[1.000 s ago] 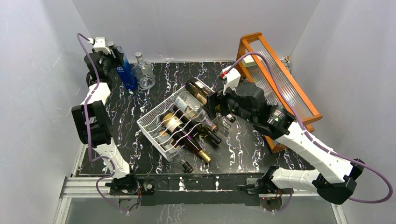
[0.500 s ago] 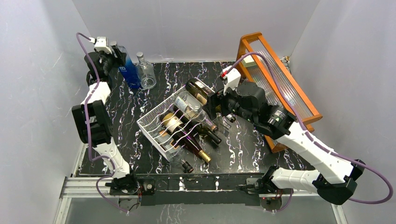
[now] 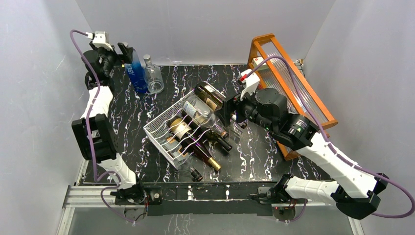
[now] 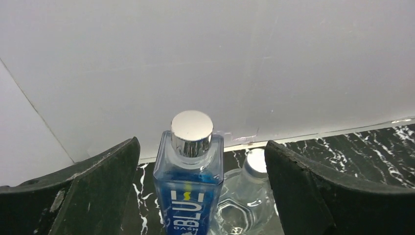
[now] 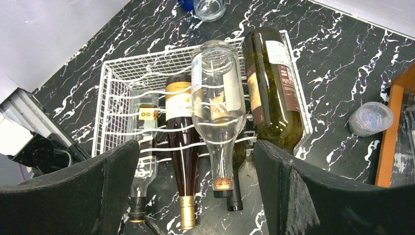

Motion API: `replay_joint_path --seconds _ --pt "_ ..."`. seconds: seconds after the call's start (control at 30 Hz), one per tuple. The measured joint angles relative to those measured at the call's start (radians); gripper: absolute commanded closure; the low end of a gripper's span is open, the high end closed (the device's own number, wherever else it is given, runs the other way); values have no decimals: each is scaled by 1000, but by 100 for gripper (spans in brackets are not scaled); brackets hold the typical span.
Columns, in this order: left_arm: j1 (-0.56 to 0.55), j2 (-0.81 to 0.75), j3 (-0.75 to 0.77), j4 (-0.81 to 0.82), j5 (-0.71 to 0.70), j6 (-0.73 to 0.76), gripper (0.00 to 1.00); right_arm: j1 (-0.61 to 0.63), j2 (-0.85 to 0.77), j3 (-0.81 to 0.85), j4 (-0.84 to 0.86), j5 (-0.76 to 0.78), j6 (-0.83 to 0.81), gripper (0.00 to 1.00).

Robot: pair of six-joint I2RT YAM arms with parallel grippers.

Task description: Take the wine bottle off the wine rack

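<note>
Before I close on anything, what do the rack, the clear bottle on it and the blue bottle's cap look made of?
Rack: thin wire, probably metal, with a smooth white coating; open grid.
Clear bottle: glossy glass, seemingly; see-through, with bright glints.
Cap: mirror-bright silver, metal or metallised plastic; the look cannot settle which.

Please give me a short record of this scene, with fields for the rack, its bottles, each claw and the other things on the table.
rack: white wire wine rack, on the black marbled table
bottles in rack: at least four lying down, among them a clear bottle and a dark green bottle
right claw: open, holds nothing, faces the bottle necks
left claw: open, blue bottle upright between its fingers, not gripped
beside the blue bottle: small clear glass bottle
right edge: orange wooden frame
</note>
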Motion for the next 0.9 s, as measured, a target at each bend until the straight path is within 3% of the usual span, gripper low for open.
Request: replay_joint_path --seconds 0.13,0.33,0.47,0.63,0.9 --pt "0 -61 -13 -43 -12 -34 2 0 -6 -16 -2 -6 11 2" --pt "0 -211 -58 -306 -116 -217 2 0 -11 -45 -23 -12 36 2" --pt "0 -354 -184 -440 -112 -291 2 0 -13 -84 -61 -12 70 2" --pt "-61 -490 -237 -616 -145 -237 2 0 5 -95 -108 -12 147 2" --pt "-277 -632 -283 -750 -224 -8 2 -13 98 -95 -156 -16 264 2"
